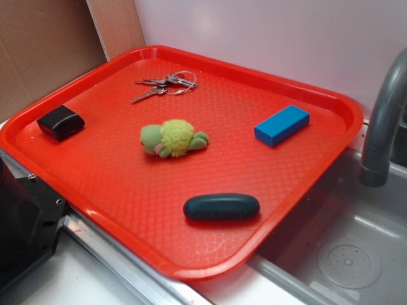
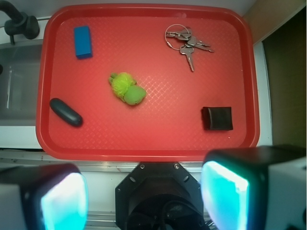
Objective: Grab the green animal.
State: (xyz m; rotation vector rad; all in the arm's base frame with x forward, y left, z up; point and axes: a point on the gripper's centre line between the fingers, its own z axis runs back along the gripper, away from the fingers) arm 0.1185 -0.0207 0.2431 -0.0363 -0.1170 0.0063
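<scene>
While the green animal (image 1: pixel 172 138) lies mid-tray (image 1: pixel 299 184) unlabelled, the gripper (image 2: pixel 144 194) hangs spread wide beyond the tray's near rim, holding nothing.

No readable text, label, brand, number or sign appears on anything in either view.

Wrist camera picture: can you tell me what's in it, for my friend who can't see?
A small green plush turtle lies near the middle of a red tray, seen from above. Around it, apart, are a blue block, a bunch of keys, a black box and a dark teal oval. The end effector is open, short of the tray.
</scene>
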